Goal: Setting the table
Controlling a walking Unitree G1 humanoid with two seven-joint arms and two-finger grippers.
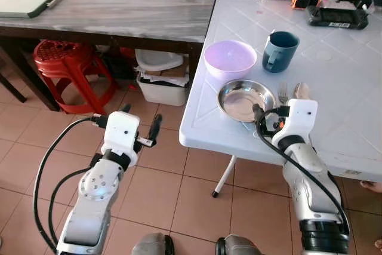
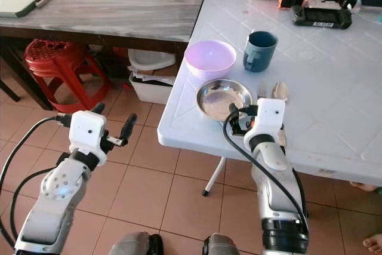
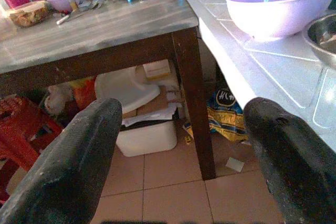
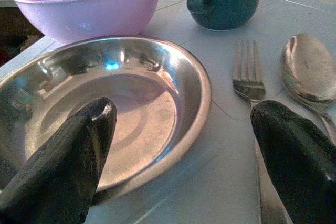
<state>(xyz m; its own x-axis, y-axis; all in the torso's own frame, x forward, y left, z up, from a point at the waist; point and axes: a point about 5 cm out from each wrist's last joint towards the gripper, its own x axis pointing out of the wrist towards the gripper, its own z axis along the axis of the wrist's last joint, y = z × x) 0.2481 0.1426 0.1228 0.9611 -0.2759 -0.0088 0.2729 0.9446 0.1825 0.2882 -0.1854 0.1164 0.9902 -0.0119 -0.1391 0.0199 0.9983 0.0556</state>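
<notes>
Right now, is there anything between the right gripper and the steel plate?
Nothing visible. The right gripper is open at the near rim of the steel plate, one finger over the plate, the other over the fork. The purple bowl stands behind the plate.

Left arm: raised forward, silver forearm angled upward, white wrist housing at the top. The left gripper [image 1: 141,125] points ahead and slightly to the robot's right, with its two black fingers [image 3: 73,161] spread well apart and nothing between them. Black cables loop from the wrist down along the forearm.

Right arm: extended forward, forearm rising to the white wrist housing. The right gripper [image 4: 184,156] has its fingers [image 4: 65,163] parted wide, gripping nothing. A black cable runs along this forearm.
</notes>
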